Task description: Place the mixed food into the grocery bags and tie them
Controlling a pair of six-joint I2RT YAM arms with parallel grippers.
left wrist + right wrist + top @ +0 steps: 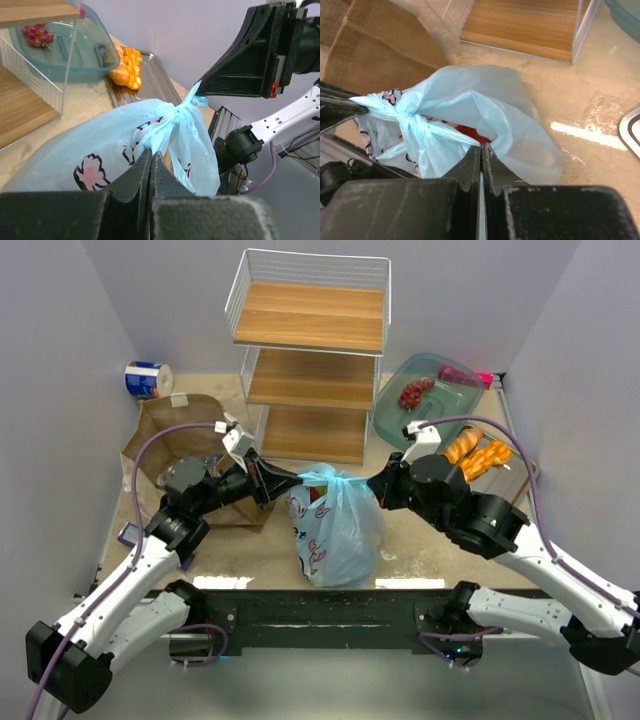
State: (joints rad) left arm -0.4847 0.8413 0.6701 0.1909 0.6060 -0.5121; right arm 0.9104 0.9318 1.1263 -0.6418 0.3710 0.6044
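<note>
The light-blue plastic grocery bag (335,530) with printed figures stands at the middle front of the table, its handles tied in a knot (337,478) on top. My left gripper (297,480) is shut on the handle strand left of the knot (176,114), and its jaws (151,154) are pressed together on the plastic. My right gripper (372,485) is shut on the opposite strand (482,146), to the right of the knot (406,114). Something red (472,134) shows inside the bag. The brown paper bag (175,435) stands behind my left arm. Orange-brown breads (478,452) lie on a metal tray (155,75).
A wire rack with wooden shelves (310,350) stands at the back centre. A teal see-through dish (440,400) holding grapes (415,392) sits to its right. A blue-and-white roll (148,378) is in the back left corner, and a small purple bar (127,533) lies near the left edge.
</note>
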